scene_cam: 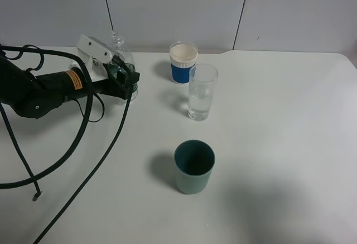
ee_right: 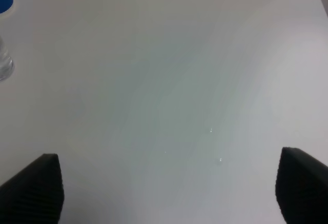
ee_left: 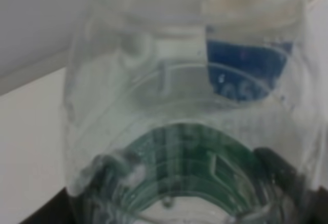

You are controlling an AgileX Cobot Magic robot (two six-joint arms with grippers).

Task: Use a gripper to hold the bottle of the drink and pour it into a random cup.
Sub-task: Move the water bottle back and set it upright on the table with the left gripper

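At the back left of the table my left gripper [scene_cam: 120, 74] is shut on the bottle [scene_cam: 119, 47], which stands roughly upright with its narrow neck above the white jaw piece. In the left wrist view the clear bottle [ee_left: 174, 106] fills the picture, its dark green label low between the dark jaws. The cup [scene_cam: 201, 91], a tall clear tumbler, stands apart to the right of the bottle with some of the drink [scene_cam: 199, 103] in it. How much liquid the bottle holds I cannot tell. My right gripper [ee_right: 169, 188] hangs open over bare table and is out of the exterior high view.
A blue cup with a white rim [scene_cam: 183, 62] stands just behind the tumbler. A teal cup [scene_cam: 194, 166] stands nearer the front, in the middle. Black cables [scene_cam: 83, 138] trail from the left arm across the left of the white table [scene_cam: 290, 143].
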